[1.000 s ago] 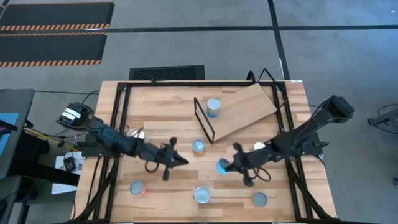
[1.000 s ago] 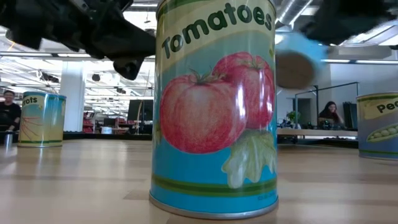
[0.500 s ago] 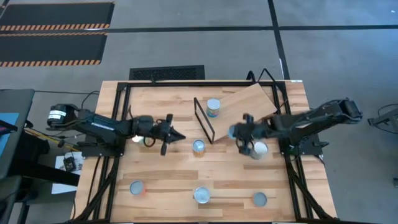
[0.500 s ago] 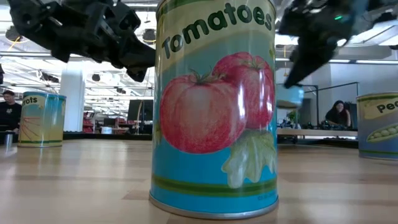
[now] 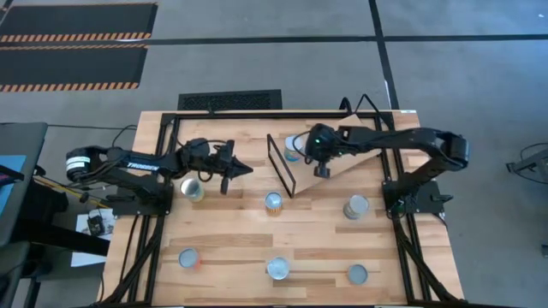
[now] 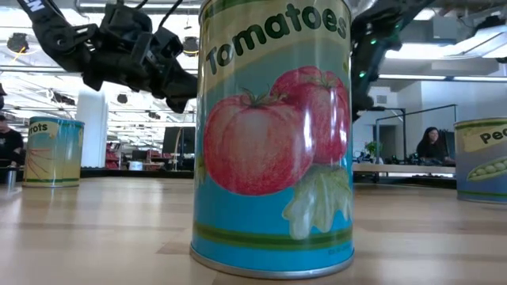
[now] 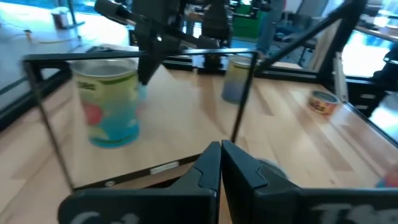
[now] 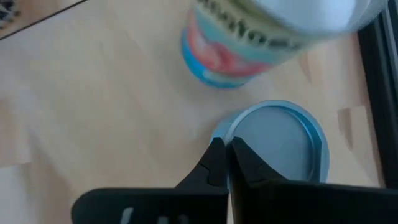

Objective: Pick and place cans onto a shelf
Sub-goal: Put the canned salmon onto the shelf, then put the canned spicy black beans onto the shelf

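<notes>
Cans are what this job turns on, and one is in a grip now. Right gripper hangs over the shelf with its fingers closed on the rim of a small blue can. Its wrist view looks straight down on two tins: the held can at the fingertips and a teal-labelled can just beyond it. In the high view only one, the shelf can, shows clearly, at about 10 o'clock from that gripper, next to the black wire frame.

Left gripper is closed and empty, held above the table at about 9 o'clock from the wire frame, pointing toward it. Its nearest tin is the white-topped can, just below and behind it at about 7 o'clock.

All cans stand upright, long axis vertical. Loose ones on the table: the orange-sided can at 6 o'clock from the frame, roughly midway between the arms; the right-side can near the right arm's base; three along the near edge. Likely next is the right gripper opening to let go of the blue can on the shelf.
</notes>
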